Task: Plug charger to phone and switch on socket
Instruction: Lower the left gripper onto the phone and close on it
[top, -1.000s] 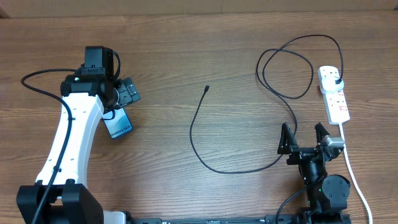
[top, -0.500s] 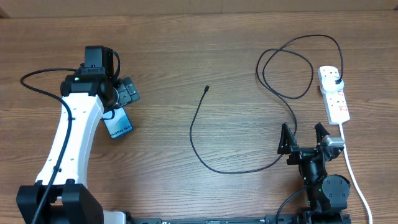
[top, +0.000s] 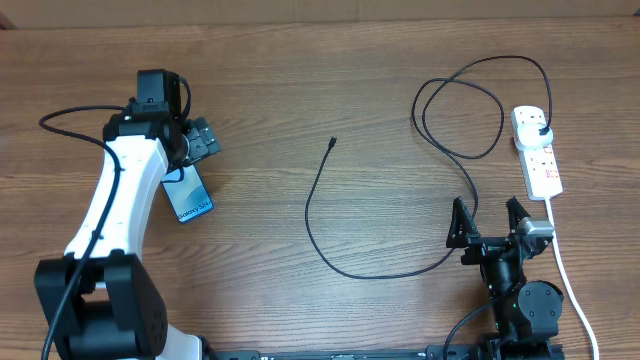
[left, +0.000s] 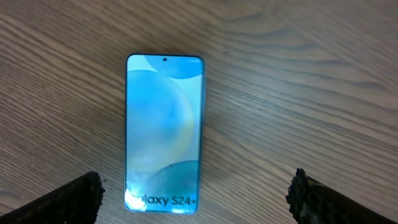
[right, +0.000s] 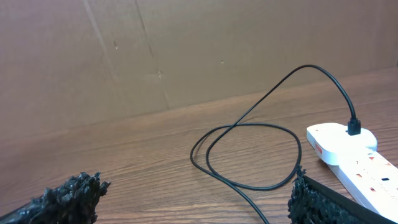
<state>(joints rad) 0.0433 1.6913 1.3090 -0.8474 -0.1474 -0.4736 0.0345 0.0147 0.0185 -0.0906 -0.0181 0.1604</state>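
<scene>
The phone (top: 190, 198) lies flat on the table at the left, screen lit blue with black text at its near end. My left gripper (top: 192, 158) is open just above its far end. In the left wrist view the phone (left: 165, 124) lies between and ahead of the open fingers (left: 196, 198), untouched. The charger's thin black cable (top: 310, 215) loops across the middle, its connector tip (top: 333, 141) lying free. Its black plug (top: 541, 131) sits in the white socket strip (top: 542, 168) at the right. My right gripper (top: 488, 222) is open and empty, near the strip. The cable (right: 249, 124) and the strip (right: 348, 152) also show in the right wrist view.
The strip's white cord (top: 566, 262) runs toward the front edge beside the right arm. A brown cardboard wall (right: 186, 56) stands behind the table. The table is wood-grained.
My left gripper has shifted slightly toward the far side above the phone, baring more of it. The phone, cable and right arm have not moved.
</scene>
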